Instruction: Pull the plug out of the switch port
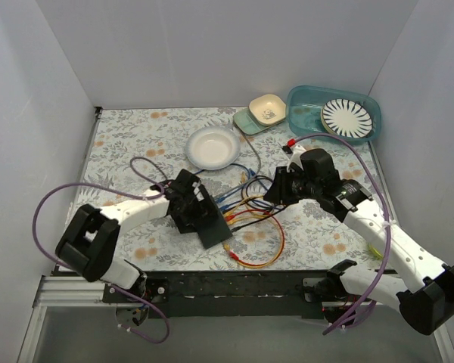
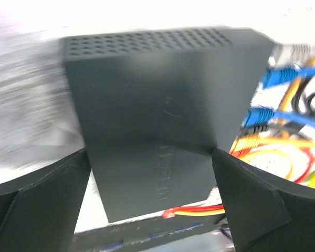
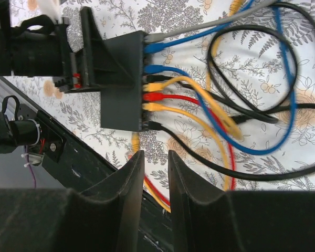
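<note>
The switch [image 1: 209, 221] is a flat black box near the table's front. My left gripper [image 1: 188, 198] straddles it in the left wrist view [image 2: 151, 152], with the fingertips [image 2: 68, 178] against its two sides. The switch [image 2: 152, 105] looks sharp there while the background is blurred. In the right wrist view the switch [image 3: 123, 79] has a row of plugs in its edge: grey, blue, blue, black, yellow, red [image 3: 155, 97], yellow and black [image 3: 152, 125]. My right gripper [image 1: 276, 189] hovers over the cables to the right of the switch. Its jaws [image 3: 156, 153] stand a narrow gap apart with nothing between them.
Tangled blue, yellow, red and black cables [image 1: 253, 208] lie between the arms. A white bowl [image 1: 212, 147] sits behind the switch. At the back right are a cream bowl [image 1: 267, 110], a green dish [image 1: 247, 122] and a teal tub [image 1: 310, 102] with a striped plate [image 1: 346, 117]. A black rail [image 1: 234, 283] runs along the front edge.
</note>
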### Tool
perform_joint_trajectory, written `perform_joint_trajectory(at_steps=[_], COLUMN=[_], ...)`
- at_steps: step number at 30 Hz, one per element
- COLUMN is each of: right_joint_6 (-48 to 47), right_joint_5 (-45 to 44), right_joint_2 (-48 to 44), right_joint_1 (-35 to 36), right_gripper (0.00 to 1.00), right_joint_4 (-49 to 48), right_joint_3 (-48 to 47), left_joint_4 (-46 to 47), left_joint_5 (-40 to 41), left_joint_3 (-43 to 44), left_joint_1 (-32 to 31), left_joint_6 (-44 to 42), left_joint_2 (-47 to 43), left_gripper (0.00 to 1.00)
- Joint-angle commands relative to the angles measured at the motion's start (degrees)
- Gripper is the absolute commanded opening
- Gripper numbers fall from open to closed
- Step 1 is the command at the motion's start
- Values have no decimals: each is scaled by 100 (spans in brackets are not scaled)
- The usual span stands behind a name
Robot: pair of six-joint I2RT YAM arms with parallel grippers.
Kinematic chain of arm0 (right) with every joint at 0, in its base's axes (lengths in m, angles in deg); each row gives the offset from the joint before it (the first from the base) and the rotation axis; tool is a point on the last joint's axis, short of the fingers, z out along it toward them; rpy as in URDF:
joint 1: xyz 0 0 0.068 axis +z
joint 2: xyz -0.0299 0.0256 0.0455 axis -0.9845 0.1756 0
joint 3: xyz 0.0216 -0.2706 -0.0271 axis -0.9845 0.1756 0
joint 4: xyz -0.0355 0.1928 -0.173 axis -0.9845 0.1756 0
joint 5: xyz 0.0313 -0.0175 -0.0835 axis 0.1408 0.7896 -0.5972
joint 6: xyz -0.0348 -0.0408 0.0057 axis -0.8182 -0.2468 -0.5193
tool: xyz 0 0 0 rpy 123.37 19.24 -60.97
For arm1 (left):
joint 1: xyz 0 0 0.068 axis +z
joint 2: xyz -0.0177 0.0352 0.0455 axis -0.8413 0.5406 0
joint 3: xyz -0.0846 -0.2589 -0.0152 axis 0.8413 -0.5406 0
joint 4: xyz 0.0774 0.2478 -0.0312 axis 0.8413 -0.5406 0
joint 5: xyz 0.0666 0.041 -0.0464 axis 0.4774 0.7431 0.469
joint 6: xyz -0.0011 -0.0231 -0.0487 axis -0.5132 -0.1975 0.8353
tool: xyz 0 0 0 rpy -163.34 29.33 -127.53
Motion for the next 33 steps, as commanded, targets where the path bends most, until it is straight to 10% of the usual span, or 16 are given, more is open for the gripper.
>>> perform_joint_trajectory(at_steps=[1, 12, 20, 33], right_joint_6=[16, 95, 78, -142], right_joint_5=[-222, -618, -863, -1286], right_joint_2=[-261, -192, 1536, 4211], right_joint_1=[17, 17, 8, -194], right_gripper=[33, 34, 33, 17], right_joint_4=[143, 276, -418, -823], right_joint_3=[78, -159, -721, -2330], left_joint_4=[596, -97, -292, 455], left_joint_5=[114, 1097, 1178, 1283], left_joint_3=[964, 2549, 1865, 1012], left_joint_1=[-669, -1127, -1557, -3606], left_joint_6=[-973, -1282, -693, -95], left_joint_2=[1204, 1623, -224, 715], left_gripper=[98, 98, 98, 74])
